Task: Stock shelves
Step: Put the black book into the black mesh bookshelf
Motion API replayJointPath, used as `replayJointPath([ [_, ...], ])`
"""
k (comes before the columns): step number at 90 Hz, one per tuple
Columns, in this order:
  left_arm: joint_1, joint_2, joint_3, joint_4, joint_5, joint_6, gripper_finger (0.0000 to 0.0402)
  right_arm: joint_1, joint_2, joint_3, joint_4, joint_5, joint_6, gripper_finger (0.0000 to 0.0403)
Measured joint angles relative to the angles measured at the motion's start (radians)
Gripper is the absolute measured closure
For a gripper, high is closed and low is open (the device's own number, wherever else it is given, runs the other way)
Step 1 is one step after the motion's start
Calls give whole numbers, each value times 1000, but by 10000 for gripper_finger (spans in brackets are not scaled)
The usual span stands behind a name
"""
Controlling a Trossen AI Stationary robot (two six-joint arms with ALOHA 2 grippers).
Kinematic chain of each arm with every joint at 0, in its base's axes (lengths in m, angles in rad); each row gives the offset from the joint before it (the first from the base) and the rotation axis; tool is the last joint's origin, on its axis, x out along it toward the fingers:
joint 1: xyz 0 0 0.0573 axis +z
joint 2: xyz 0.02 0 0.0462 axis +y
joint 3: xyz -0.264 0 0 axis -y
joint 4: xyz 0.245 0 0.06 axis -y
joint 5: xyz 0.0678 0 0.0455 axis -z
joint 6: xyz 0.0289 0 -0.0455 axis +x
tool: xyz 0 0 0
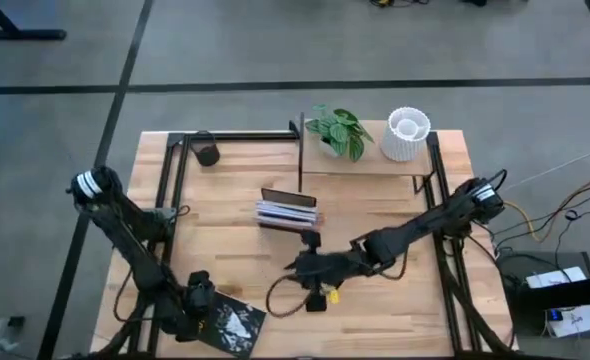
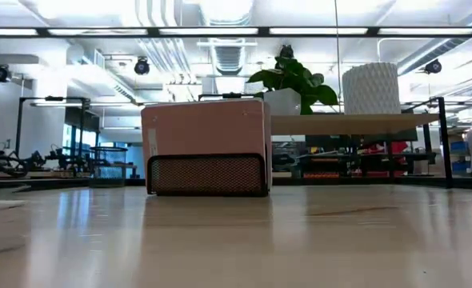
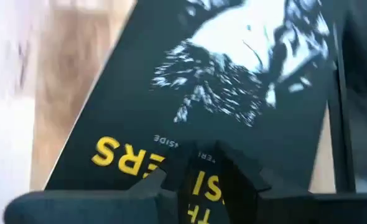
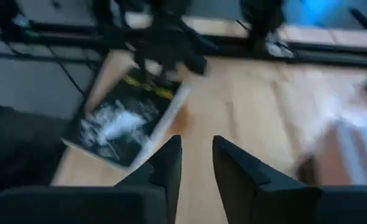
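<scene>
The counter [image 1: 395,310] has open wood along its middle and near-right part, while black frame rails [image 1: 170,190] run down its left and right sides and across the far left. The shelves [image 1: 375,165], a pale board on thin black metal, stand at the far right edge of the counter, carrying a small potted plant [image 1: 340,130] and a white ribbed vase [image 1: 406,135] side by side. In front of the shelves, near the counter's centre, a dark mesh book rack [image 2: 208,174] holds a few books upright, a pink cover [image 2: 206,128] facing the low view. The right gripper [image 1: 300,265] reaches in over the middle of the counter, just near-side of the rack and well apart from the shelves; its fingers [image 4: 165,165] stand slightly apart with nothing between them. The left gripper [image 1: 197,295] is at the near left corner, over a black book with yellow lettering [image 1: 230,322] that lies flat close to the counter's near edge; the left wrist view shows its fingers [image 3: 236,180] low against the cover, but whether they are apart or clamped I cannot tell. A small dark cup [image 1: 207,154] sits at the far left by the rail.
</scene>
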Motion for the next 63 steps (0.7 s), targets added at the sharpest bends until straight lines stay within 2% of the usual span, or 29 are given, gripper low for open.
replayJointPath([
  [13, 30, 66, 0, 98, -139, 0, 343, 52, 61, 0, 55, -26, 23, 360],
  [34, 135, 142, -2, 118, -340, 19, 343, 121, 158, 0, 83, -17, 82, 383],
  [49, 220, 170, -3, 172, -404, 41, 343, 156, 237, 0, 139, -17, 163, 392],
  [63, 248, 170, -5, 208, -390, 57, 343, 198, 298, 10, 188, 13, 194, 396],
])
